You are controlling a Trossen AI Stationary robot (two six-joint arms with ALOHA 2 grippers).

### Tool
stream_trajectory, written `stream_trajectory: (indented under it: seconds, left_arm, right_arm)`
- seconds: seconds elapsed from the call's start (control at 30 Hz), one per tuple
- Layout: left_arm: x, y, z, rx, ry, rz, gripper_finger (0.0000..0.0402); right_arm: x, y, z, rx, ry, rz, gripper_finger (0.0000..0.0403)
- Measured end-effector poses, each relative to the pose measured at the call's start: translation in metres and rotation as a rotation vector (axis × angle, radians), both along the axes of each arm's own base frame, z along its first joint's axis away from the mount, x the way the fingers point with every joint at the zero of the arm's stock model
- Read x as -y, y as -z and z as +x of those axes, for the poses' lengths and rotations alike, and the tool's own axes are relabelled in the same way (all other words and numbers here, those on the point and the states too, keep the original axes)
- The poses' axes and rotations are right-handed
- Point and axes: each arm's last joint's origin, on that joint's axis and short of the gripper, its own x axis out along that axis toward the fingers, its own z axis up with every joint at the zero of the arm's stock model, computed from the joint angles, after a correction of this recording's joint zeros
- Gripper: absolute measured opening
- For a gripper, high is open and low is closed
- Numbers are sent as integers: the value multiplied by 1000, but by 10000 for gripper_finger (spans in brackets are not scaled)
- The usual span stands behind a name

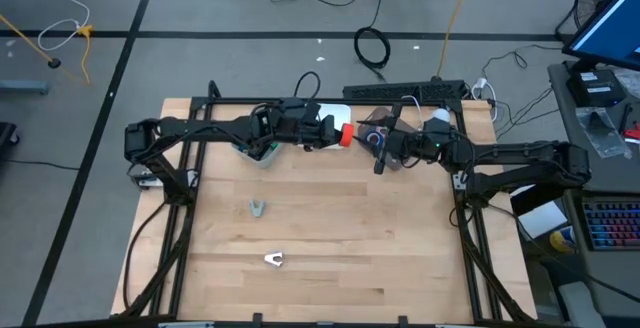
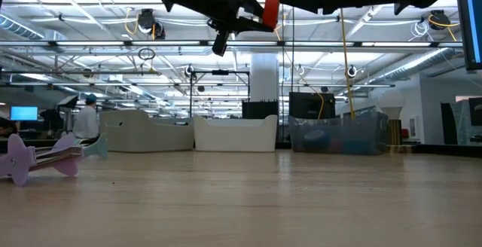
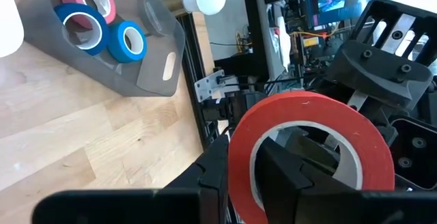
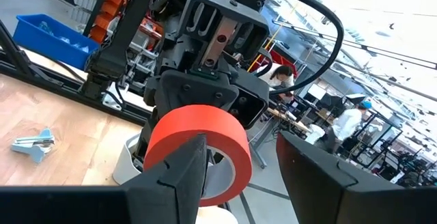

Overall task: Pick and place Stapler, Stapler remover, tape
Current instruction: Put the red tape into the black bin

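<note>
A red tape roll (image 3: pixel 311 132) hangs high over the table's far middle, with my left gripper (image 3: pixel 246 152) shut on it. My right gripper (image 4: pixel 240 142) is open and faces it from the right. One of its fingers (image 4: pixel 179 173) shows in front of the roll (image 4: pixel 198 145); the other stands apart. A pink roll and two blue rolls (image 3: pixel 89 26) lie in a grey bin (image 3: pixel 160 53) at the far right. Two stapler removers (image 1: pixel 258 208) (image 1: pixel 273 259) lie on the bare wood. No stapler shows. My left gripper pinches the red roll's wall (image 3: pixel 239 176), one finger inside the white core and one outside on the red band. The fingers come about level from the table's left. The roll stands on edge, lifted well clear of the table. My right gripper: I cannot tell whether its finger touches the roll.
White and cream bins (image 2: pixel 233 134) stand along the table's far edge beside the grey one (image 2: pixel 339 134). The nearer stapler remover (image 2: pixel 38 157) looms at the left of the low view. Bare wood (image 1: pixel 330 248) spreads over the near half. The arms' black frames flank the table.
</note>
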Motion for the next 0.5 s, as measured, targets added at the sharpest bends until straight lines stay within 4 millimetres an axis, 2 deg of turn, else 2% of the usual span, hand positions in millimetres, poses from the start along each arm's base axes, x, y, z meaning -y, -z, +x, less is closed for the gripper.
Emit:
stream_trajectory:
  seconds: [0.5]
  left_arm:
    - [3, 3, 1, -19, -9, -5, 63]
  right_arm:
    - [1, 7, 6, -31, -4, 9, 161]
